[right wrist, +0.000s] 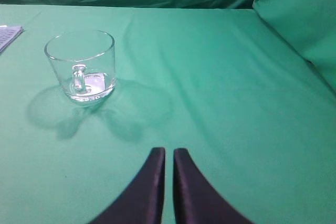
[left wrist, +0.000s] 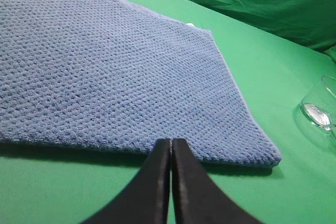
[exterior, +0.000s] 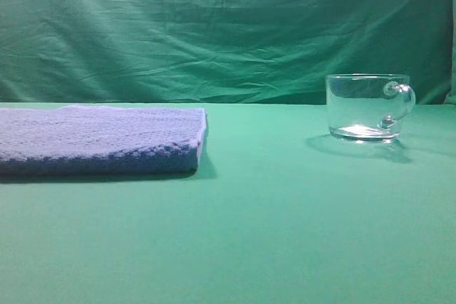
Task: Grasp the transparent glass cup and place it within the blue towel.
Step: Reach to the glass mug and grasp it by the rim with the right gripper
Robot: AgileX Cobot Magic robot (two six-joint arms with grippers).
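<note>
The transparent glass cup [exterior: 367,106] stands upright on the green table at the right, handle to the right. It also shows in the right wrist view [right wrist: 82,66] and at the edge of the left wrist view [left wrist: 321,109]. The blue towel [exterior: 100,139] lies flat at the left, and fills the left wrist view [left wrist: 110,72]. My left gripper [left wrist: 171,141] is shut and empty, just short of the towel's near edge. My right gripper [right wrist: 168,151] is shut and empty, well short of the cup and to its right. Neither gripper shows in the exterior view.
A green cloth covers the table [exterior: 271,226] and hangs as a backdrop [exterior: 214,26]. A green cloth fold rises at the right in the right wrist view [right wrist: 299,19]. Bare cloth lies between towel and cup.
</note>
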